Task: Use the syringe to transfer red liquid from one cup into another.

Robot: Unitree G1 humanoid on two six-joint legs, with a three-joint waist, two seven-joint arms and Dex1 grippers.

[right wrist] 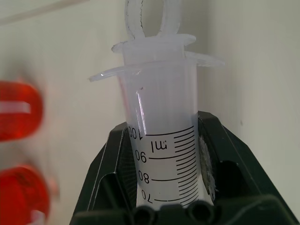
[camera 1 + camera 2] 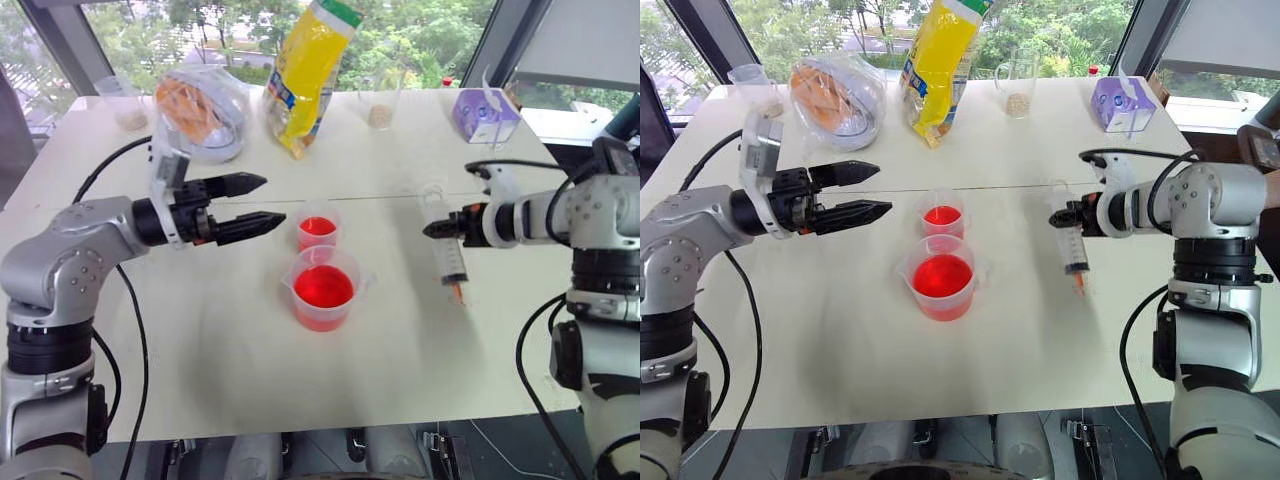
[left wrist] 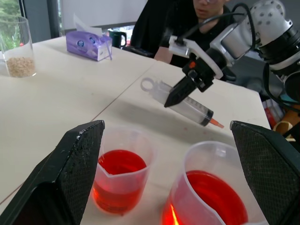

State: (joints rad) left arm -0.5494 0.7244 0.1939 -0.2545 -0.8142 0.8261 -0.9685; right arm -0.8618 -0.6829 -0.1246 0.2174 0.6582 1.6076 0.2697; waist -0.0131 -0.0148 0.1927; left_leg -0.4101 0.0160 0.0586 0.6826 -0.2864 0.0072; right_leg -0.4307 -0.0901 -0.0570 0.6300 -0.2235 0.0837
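Observation:
The syringe [image 2: 447, 255] is held lengthwise over the table's right middle, with its ring top away from me and its orange tip toward me. My right gripper [image 2: 432, 230] is shut on its barrel [image 1: 161, 117] near the ring end. The barrel looks clear inside. The small plain cup [image 2: 318, 228] holds red liquid at the table's centre. Just in front of it stands the spouted beaker [image 2: 323, 290], with more red liquid in it. My left gripper [image 2: 272, 200] hovers open left of the cups, pointing toward them with nothing between its fingers.
A yellow bag [image 2: 305, 70] and a clear bag of orange items [image 2: 200, 110] stand at the back. Cups of beige grains [image 2: 380, 105] [image 2: 125, 105] and a purple tissue box [image 2: 485, 115] are there too. A person [image 3: 201, 23] sits beyond the table's right edge.

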